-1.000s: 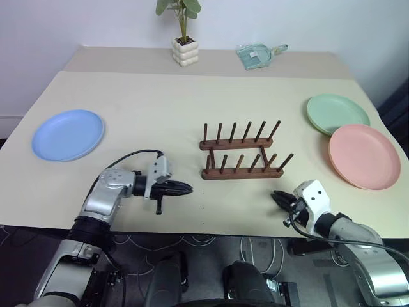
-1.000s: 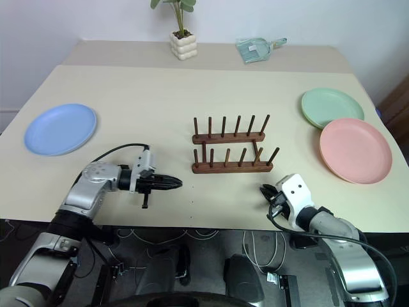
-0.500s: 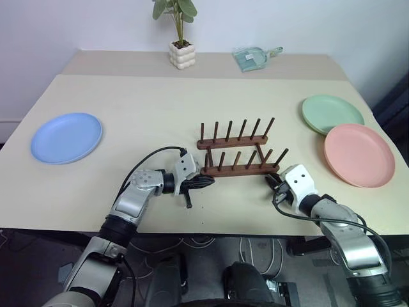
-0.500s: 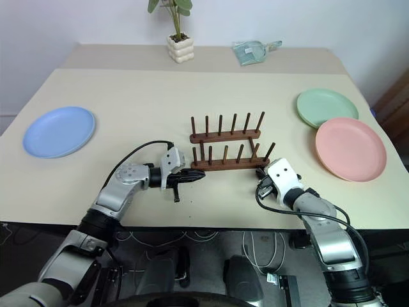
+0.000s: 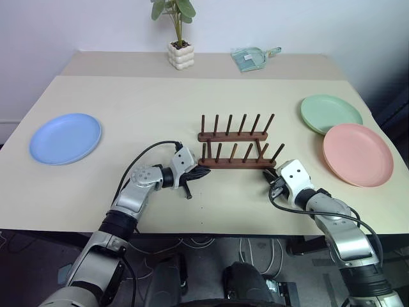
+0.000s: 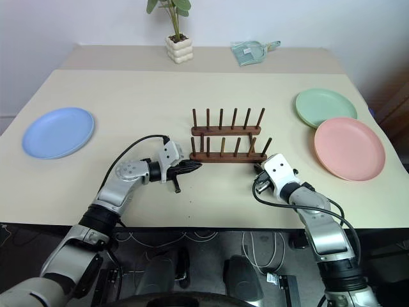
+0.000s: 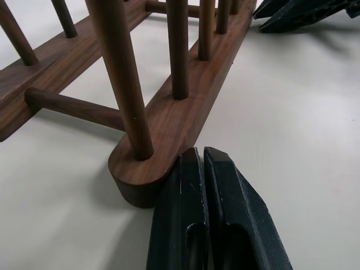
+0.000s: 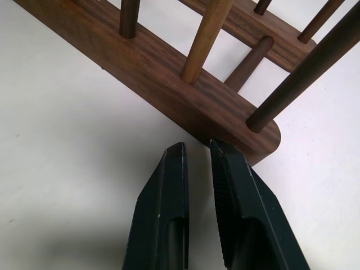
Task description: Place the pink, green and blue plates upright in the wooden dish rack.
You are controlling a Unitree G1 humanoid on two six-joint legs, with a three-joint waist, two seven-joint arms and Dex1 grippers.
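Note:
The wooden dish rack stands empty at mid-table. My left gripper is shut, its tips against the rounded left end of the rack's near bar. My right gripper is at the same bar's right end, nearly closed with a thin slit and nothing in it. Its fingers also appear in the left wrist view past the far end of the bar. The blue plate lies flat at far left. At far right lie the green plate and, nearer me, the pink plate.
A potted plant and a teal dustpan sit on the raised back ledge. The table's front edge runs just behind both wrists. Bare tabletop lies between the rack and the plates.
Both grippers have moved in toward the rack, the left to the left end of its near bar, the right to its right end. The plates have stayed where they were.

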